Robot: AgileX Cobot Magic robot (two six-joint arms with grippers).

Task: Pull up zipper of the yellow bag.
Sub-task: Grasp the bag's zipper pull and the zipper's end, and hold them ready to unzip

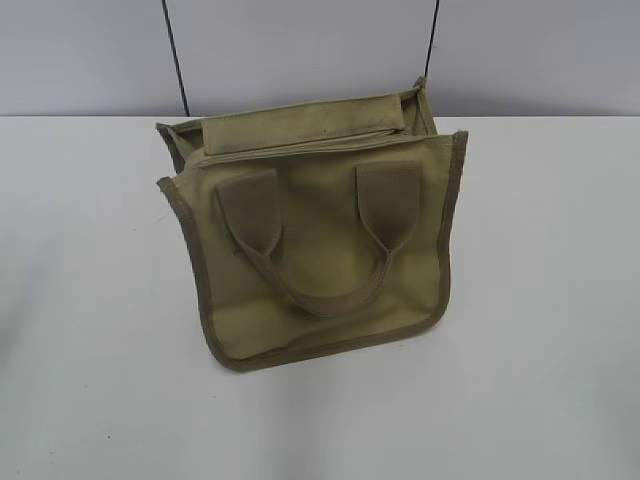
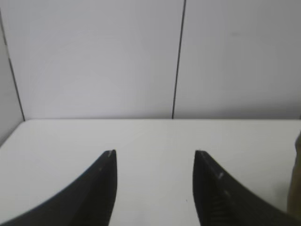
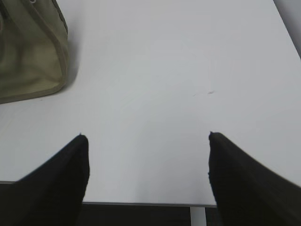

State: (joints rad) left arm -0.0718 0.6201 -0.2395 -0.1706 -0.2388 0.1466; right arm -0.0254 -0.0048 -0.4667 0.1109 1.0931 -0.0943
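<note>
The yellow bag is sitting mid-frame on the white table. The left gripper and right gripper are hovering wide apart, gripping nothing.

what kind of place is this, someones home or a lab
Probably a lab or test bench: a bare white table, plain grey panelled walls, and a lone yellow bag laid out between two open grippers.

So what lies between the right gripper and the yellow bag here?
Only bare white table, as the right wrist view shows. The open right gripper hangs over it, and the yellow bag sits apart at upper left.
</note>
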